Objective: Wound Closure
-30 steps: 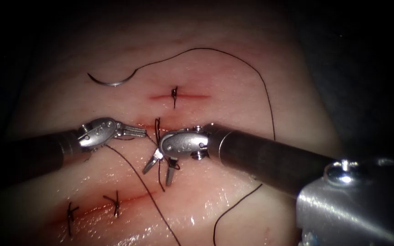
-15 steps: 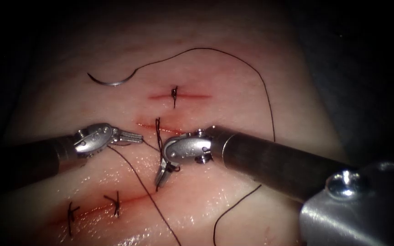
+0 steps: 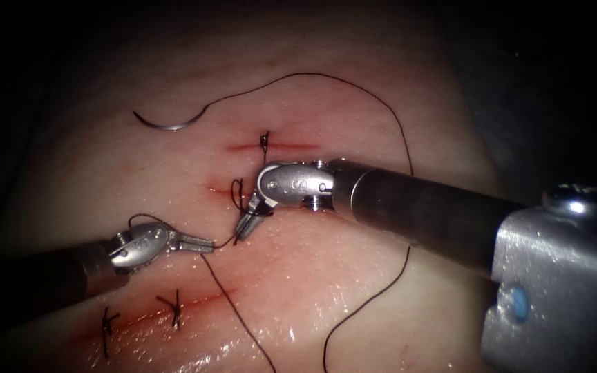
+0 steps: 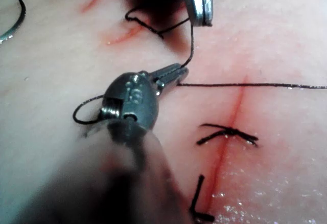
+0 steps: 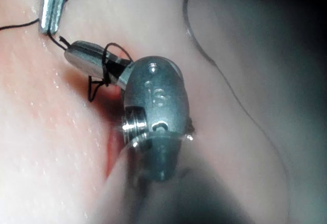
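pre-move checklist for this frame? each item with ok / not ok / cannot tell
1. Needle free on the tissue, upper left of the cuts, held by neither tool: ok.
2. Left tool jaws shut on the thread: ok.
3. Right tool jaws shut, thread looped around them: ok.
4. Thread between the two tools taut: cannot tell.
5. Stitches on the lower cut in place: ok.
6. Knot at the middle cut snug: cannot tell.

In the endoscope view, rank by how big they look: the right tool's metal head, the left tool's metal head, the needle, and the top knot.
1. right tool's head
2. left tool's head, somewhat smaller
3. needle: about as long, far thinner, so unsure against 2
4. top knot
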You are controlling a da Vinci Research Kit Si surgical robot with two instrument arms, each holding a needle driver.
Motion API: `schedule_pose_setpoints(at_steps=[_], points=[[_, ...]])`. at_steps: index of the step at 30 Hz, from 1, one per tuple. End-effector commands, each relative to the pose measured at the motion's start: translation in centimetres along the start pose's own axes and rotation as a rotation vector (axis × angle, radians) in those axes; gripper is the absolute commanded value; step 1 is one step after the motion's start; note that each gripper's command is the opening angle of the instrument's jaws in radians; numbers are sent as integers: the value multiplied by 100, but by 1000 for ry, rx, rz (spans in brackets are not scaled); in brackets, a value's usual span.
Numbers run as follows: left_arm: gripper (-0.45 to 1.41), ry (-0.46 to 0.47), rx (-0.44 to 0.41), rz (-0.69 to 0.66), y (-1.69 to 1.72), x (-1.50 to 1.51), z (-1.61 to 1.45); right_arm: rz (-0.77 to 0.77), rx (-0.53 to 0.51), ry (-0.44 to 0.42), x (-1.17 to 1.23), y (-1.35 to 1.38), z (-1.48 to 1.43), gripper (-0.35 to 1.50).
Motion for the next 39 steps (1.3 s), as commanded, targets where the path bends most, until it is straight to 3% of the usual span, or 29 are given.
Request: schedule_pose_setpoints(at_steps=[1, 6, 12, 26, 39], points=[[-45, -3, -2, -1, 3, -4, 7, 16, -17, 12, -7, 17, -2, -35], [-45, -32, -14, 5, 40, 3, 2, 90, -84, 67, -22, 34, -16, -35], [-45, -56, -44, 8, 83, 18, -7, 109, -128, 67, -36, 50, -28, -35], [-45, -95, -87, 20, 128, 28, -38, 127, -152, 61, -51, 63, -43, -35], [-45, -97, -172, 4, 176, -3, 2, 149, -195, 51, -63, 81, -54, -35]])
